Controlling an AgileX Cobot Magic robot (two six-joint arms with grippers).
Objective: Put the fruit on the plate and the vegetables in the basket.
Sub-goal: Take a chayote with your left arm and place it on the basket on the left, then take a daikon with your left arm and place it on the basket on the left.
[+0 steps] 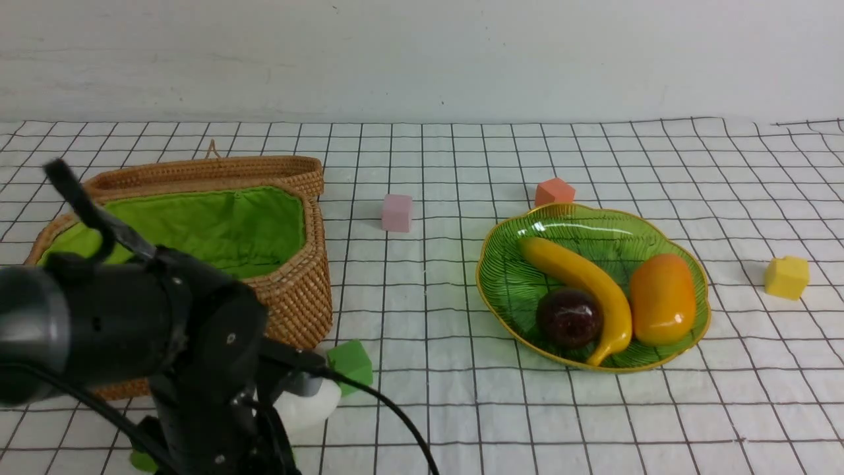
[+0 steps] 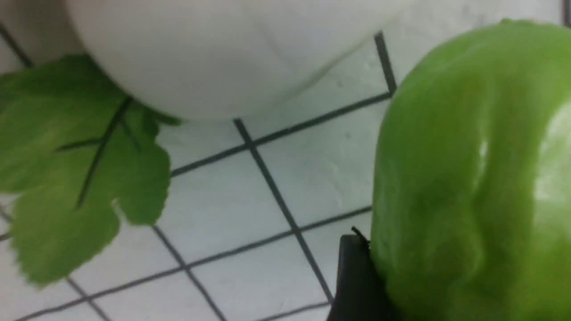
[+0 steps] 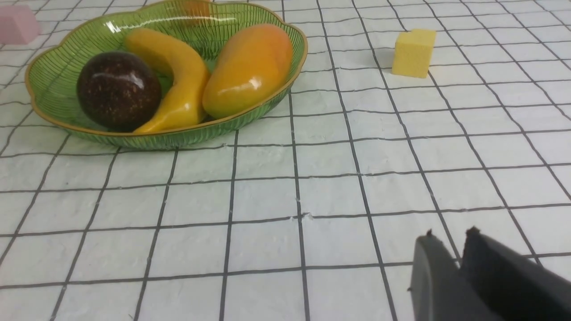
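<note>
On the green glass plate (image 1: 514, 277) lie the fruit: a yellow banana (image 1: 580, 277), a dark ball (image 1: 568, 318) and an orange mango (image 1: 663, 298). The wicker basket (image 1: 290, 290) with green lining stands open at the left. In front of it my left arm (image 1: 165, 343) hangs low and hides its own jaws. In the left wrist view my left gripper (image 2: 450, 258) holds a light-green vegetable (image 2: 468, 178); one dark finger (image 2: 354, 276) presses on its side and the other is hidden. A white radish (image 2: 214, 49) with green leaves (image 2: 76, 169) lies just beyond. My right gripper (image 3: 448, 234) is part open and empty.
A green cube (image 1: 353, 363) sits by the basket's near corner, next to the radish (image 1: 306, 406). A pink cube (image 1: 397, 212) lies left of the plate and an orange cube (image 1: 554, 191) behind it. A yellow cube (image 1: 786, 277) is at the right.
</note>
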